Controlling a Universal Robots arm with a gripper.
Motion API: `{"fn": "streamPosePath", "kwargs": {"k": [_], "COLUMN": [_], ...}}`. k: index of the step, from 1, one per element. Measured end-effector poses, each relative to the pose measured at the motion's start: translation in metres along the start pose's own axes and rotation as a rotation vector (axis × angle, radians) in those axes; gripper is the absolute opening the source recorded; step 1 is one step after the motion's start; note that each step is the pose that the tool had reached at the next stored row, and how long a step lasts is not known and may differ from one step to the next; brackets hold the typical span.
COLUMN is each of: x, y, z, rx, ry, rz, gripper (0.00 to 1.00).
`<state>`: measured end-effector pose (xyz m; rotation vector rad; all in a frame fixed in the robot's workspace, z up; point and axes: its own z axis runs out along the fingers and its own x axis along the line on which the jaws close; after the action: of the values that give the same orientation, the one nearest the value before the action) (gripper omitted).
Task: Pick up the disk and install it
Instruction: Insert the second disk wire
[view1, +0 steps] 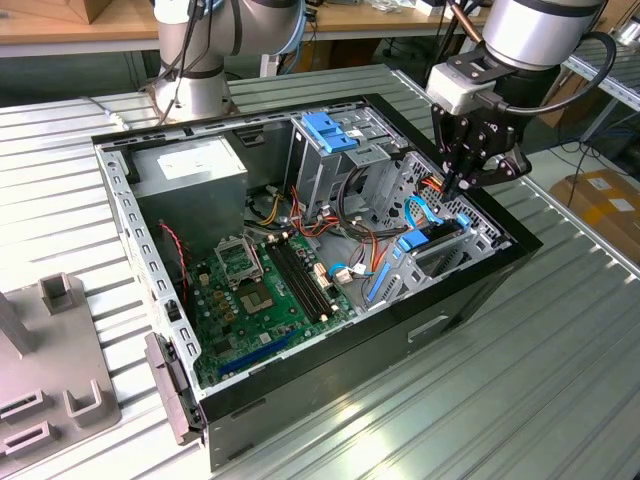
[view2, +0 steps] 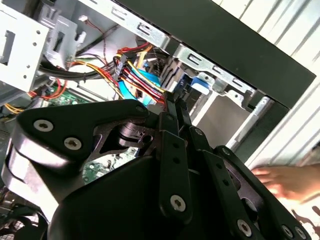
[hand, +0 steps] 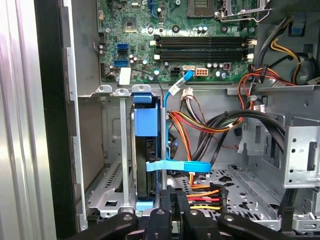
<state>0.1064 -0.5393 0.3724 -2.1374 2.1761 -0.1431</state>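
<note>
Disk stands on edge in the lower drive bay of the PC case — gripper right above it, fingers pinched together on the power cable connector beside it. Rigid, fairly heavy, shock-sensitive — I'd hold the blue rails.

Just beside the matt black metal gripper stands the disk, dark metal with smooth blue plastic rails, inside a bare grey sheet-metal case with a glossy black outer shell, resting on a ribbed, brushed aluminium table.
</note>
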Motion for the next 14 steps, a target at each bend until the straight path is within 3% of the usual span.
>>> {"fn": "streamPosePath", "kwargs": {"k": [1,4,7,8,9,10,11,14], "x": [0.0002,0.0013,0.0041,0.0050,0.0055,0.0058,0.0067,0.0115], "y": [0.0000,-0.0002,-0.0007,-0.0007,-0.0008,-0.0011,-0.0018,-0.0037], "z": [-0.0001,0.0003,0.0027,0.0033,0.0036,0.0037,0.0038,0.0041], "rx": [-0.0002,-0.0032,-0.0174,-0.0208,-0.0232,-0.0252,-0.0283,-0.0345], "ry": [-0.0157,-0.0261,-0.0277,-0.0338,-0.0526,-0.0619,-0.0650,-0.0652], "rz": [0.002,0.003,0.004,0.005,0.008,0.009,0.009,0.009], "gripper": [0.16,0.16,0.16,0.16,0.16,0.16,0.16,0.16]}}
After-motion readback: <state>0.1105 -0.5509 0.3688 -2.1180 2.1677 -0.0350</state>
